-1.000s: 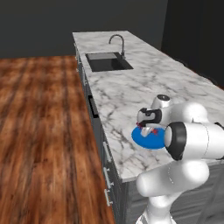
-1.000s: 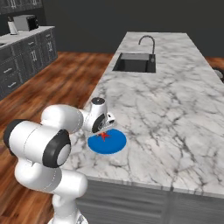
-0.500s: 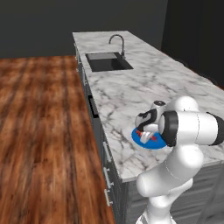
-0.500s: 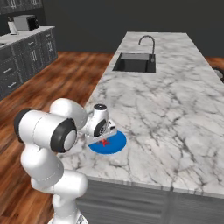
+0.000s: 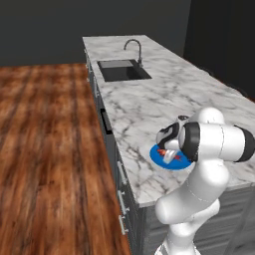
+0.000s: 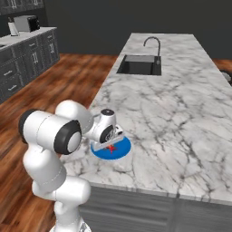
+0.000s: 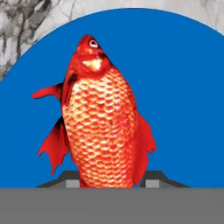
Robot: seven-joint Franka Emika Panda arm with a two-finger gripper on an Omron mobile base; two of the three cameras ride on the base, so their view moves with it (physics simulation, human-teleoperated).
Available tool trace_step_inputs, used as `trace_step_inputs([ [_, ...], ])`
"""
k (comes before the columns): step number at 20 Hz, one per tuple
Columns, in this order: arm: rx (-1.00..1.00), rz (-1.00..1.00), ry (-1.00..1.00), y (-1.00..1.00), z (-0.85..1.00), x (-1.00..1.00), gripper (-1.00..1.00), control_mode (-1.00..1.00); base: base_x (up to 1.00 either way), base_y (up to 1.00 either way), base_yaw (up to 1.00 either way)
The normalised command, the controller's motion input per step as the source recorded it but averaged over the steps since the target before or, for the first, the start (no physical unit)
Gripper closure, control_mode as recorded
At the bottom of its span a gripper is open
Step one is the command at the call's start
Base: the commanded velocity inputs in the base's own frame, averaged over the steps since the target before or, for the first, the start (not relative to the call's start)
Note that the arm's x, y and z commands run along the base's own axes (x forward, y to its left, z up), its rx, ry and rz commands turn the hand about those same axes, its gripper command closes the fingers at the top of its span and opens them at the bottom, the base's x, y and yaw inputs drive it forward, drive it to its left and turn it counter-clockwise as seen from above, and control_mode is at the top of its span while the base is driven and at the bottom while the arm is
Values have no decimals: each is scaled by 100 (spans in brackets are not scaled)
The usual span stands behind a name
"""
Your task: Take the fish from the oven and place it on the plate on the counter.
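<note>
The gripper point(image 7: 112, 183) is clamped on the tail end of the red-orange fish point(image 7: 103, 122), holding it low over the blue plate point(image 7: 183, 96), which sits near the front edge of the marble counter point(image 5: 164, 94); farther back lie the dark sink point(image 5: 123, 70) and curved faucet point(image 5: 133, 49)

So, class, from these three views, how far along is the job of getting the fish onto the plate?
Done: the fish is out of the oven and has been carried to the counter. In hand: the end effector is shut on the fish, holding it low over the blue plate, near the counter's front edge. Left: open the fingers so the fish rests on the plate, then draw the arm back.
</note>
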Motion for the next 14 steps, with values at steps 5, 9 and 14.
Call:
trace_step_inputs([
  [5, 0, 1, 1, -16, 0, 24, 100, -100, 0, 0, 0],
  [9, 0, 0, 0, 1, 0, 18, 100, -100, 0, 0, 0],
  [14, 0, 0, 0, 2, -2, 15, 100, -100, 0, 0, 0],
])
